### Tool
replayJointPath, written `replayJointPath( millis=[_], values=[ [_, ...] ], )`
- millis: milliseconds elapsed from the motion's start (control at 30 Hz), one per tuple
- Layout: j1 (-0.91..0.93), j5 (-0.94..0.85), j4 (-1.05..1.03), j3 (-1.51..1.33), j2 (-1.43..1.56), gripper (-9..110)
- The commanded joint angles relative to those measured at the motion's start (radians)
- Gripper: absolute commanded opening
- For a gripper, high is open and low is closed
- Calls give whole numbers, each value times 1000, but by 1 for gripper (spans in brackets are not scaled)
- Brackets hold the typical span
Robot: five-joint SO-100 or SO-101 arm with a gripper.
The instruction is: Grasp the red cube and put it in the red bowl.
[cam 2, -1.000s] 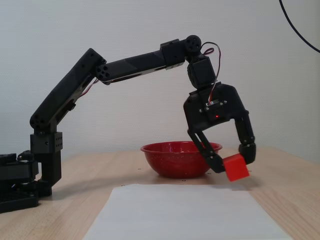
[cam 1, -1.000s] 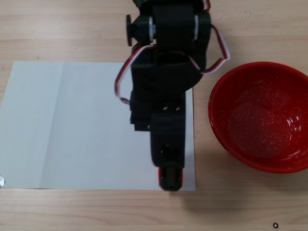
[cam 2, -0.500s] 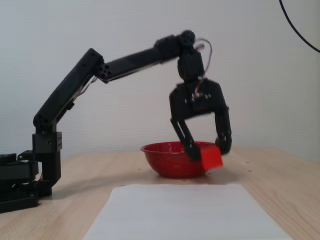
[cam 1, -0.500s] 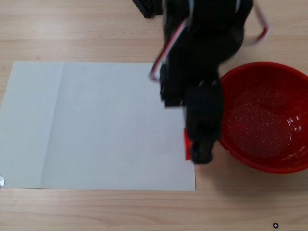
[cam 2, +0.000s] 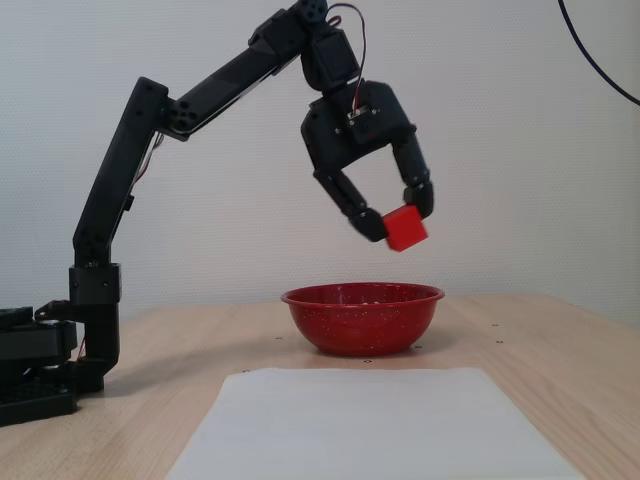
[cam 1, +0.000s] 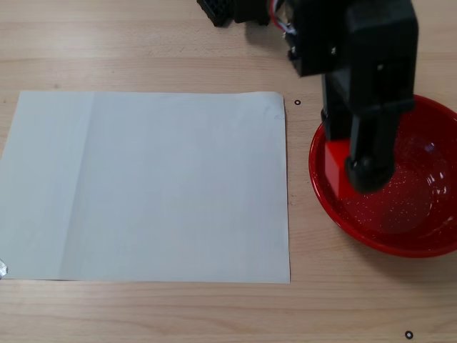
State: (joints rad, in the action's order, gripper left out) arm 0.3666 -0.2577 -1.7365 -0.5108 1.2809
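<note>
The red cube (cam 2: 405, 228) hangs in the air above the red bowl (cam 2: 362, 315), pinched between the black fingers of my gripper (cam 2: 399, 216). From above, the cube (cam 1: 335, 166) shows as a red patch beside the gripper (cam 1: 350, 168), over the left part of the bowl (cam 1: 421, 239). The bowl is glossy red with white speckles inside and holds nothing. The arm's black body hides the bowl's upper left rim in the top-down fixed view.
A white sheet of paper (cam 1: 143, 186) lies flat on the wooden table left of the bowl, also seen as paper (cam 2: 370, 425) in front of it from the side. The arm's base (cam 2: 40, 370) stands at the far left in the side fixed view.
The gripper has risen and swung from the paper's edge to above the bowl, carrying the red cube with it. The bowl and paper have stayed put.
</note>
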Motion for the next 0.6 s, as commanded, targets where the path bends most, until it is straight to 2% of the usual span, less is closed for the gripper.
replayJointPath(
  millis=[0,467,567],
  values=[
    [29,3,5,23,233,0],
    [198,26,176,-268,279,0],
    [206,51,213,-316,261,9]
  ],
)
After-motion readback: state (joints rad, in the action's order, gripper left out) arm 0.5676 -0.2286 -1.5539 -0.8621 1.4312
